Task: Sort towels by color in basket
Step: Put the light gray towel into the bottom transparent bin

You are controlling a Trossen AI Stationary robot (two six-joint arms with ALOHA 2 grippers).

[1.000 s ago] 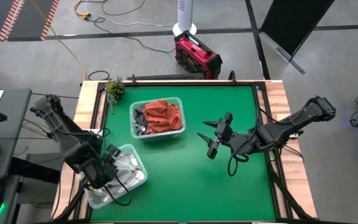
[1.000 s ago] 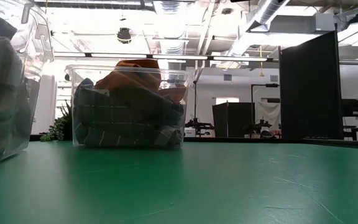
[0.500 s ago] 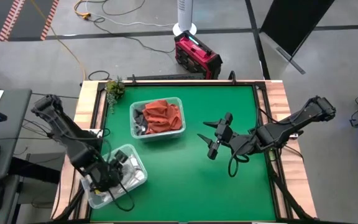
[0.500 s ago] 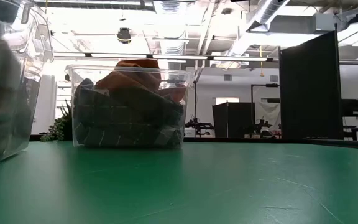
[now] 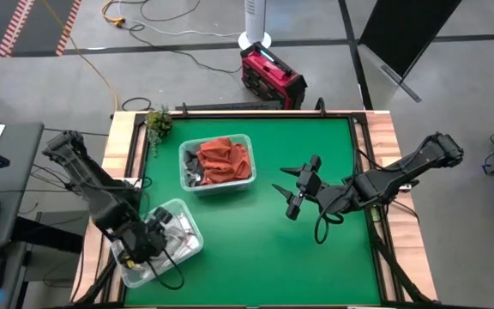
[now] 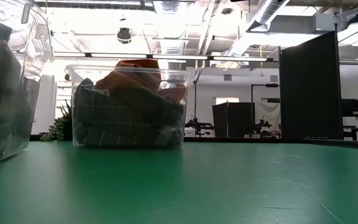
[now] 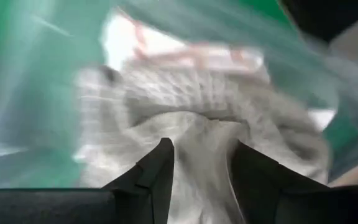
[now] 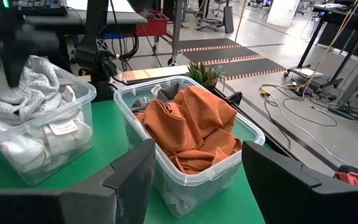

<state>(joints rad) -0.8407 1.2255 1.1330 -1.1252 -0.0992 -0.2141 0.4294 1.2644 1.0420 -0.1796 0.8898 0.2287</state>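
Note:
My left gripper (image 5: 147, 238) stands over the clear near-left bin (image 5: 187, 225), which is full of white and light grey towels (image 8: 36, 137). It points steeply down and is shut on a pale waffle-weave towel (image 7: 191, 99) at the top of that pile. One white towel with red lines (image 7: 166, 50) lies beyond it. The far bin (image 5: 245, 137) holds a rust orange towel (image 8: 191, 124) on top of dark grey and plaid ones (image 6: 129, 118). My right gripper (image 5: 295, 192) hovers open over the green mat, right of the far bin. My left gripper has a bunched fold of the pale towel (image 7: 202, 140) between its two fingers (image 7: 161, 163), coming from above and pointing steeply down. The cloth rises to the fingers as a peak (image 8: 18, 84), while the rest of it lies on the pile in the bin.
A small potted plant (image 5: 158, 123) stands at the mat's far left corner. Bare green mat (image 5: 264, 249) spreads between the bins and the right arm. Wooden rails (image 5: 386, 129) edge the table. A red box (image 5: 271, 75) sits on the floor beyond.
My left gripper has sunk a little lower over the near-left bin, still closed on the pale towel, and the cloth at the top of that bin has shifted with it. The right arm has kept still.

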